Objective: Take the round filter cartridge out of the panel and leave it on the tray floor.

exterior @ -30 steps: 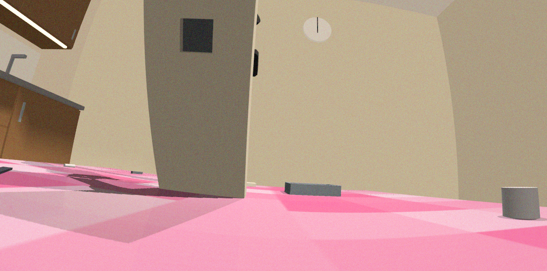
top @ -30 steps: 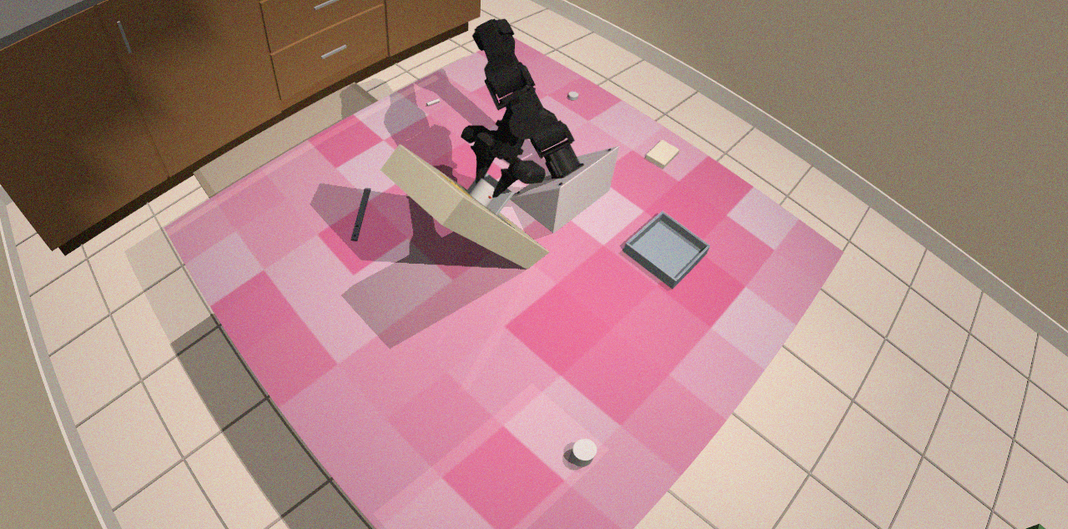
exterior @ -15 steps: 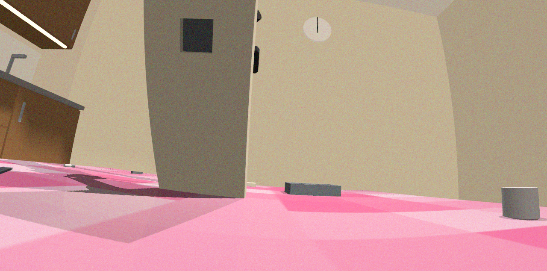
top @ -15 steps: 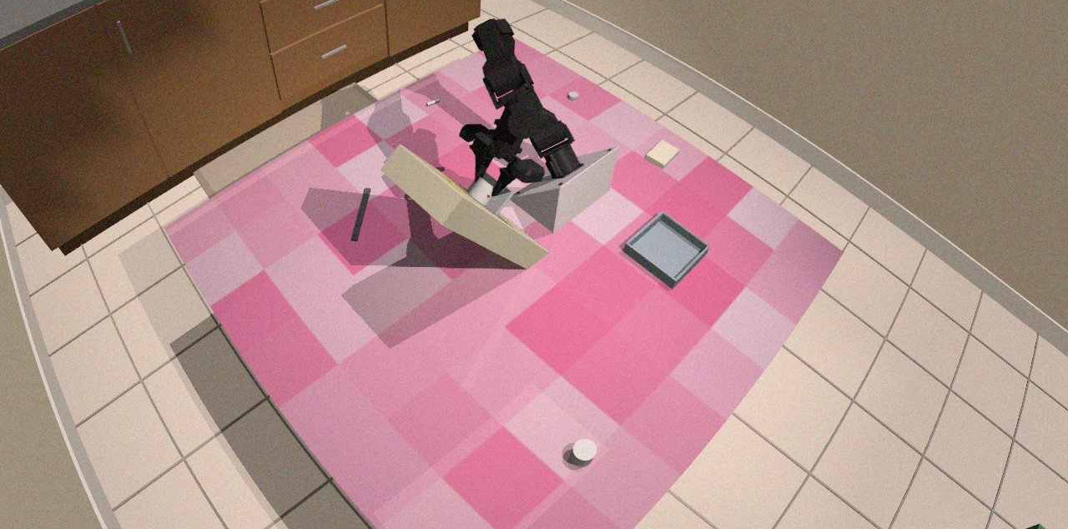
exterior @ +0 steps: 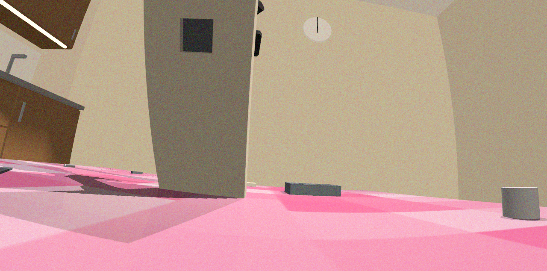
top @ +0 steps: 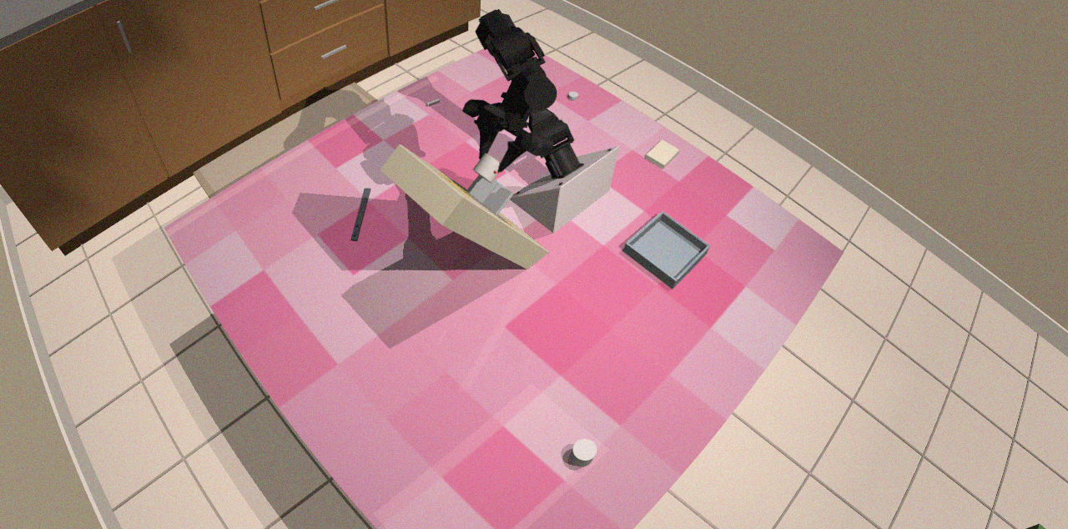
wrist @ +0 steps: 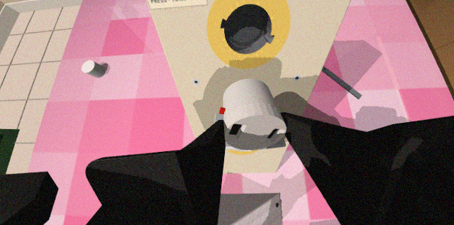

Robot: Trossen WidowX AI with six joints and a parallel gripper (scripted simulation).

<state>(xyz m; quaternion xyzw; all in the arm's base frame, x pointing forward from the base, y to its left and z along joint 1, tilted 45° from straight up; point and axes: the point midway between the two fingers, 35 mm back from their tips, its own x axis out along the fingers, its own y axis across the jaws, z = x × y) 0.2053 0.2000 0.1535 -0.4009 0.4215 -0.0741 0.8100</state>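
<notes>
The white round cartridge (top: pixel 486 168) (wrist: pixel 248 99) is out of the panel (top: pixel 429 182) (exterior: pixel 202 116) (wrist: pixel 177 40). Its slotted face points toward the wrist camera, and a small red mark shows on its side. My gripper (top: pixel 492 163) (wrist: pixel 251 121) is shut on the cartridge, one finger on each side. The cartridge is just above the pale grey ledge (top: pixel 489 195) on the panel's sloping face; in the wrist view it hides most of the ledge. The round opening (wrist: pixel 248 28) with a yellow ring is empty. The tray (top: pixel 647 264) (exterior: pixel 313 189) holds nothing that I can see.
A grey wedge-shaped base (top: pixel 586 185) (wrist: pixel 248 209) carries the arm, between panel and tray. A dark bar (top: pixel 360 214) (wrist: pixel 342 83) lies behind the panel. A white cylinder (top: pixel 583 450) (exterior: pixel 520 203) (wrist: pixel 93 69) stands far off. A cream block (top: pixel 662 153) lies beyond the tray.
</notes>
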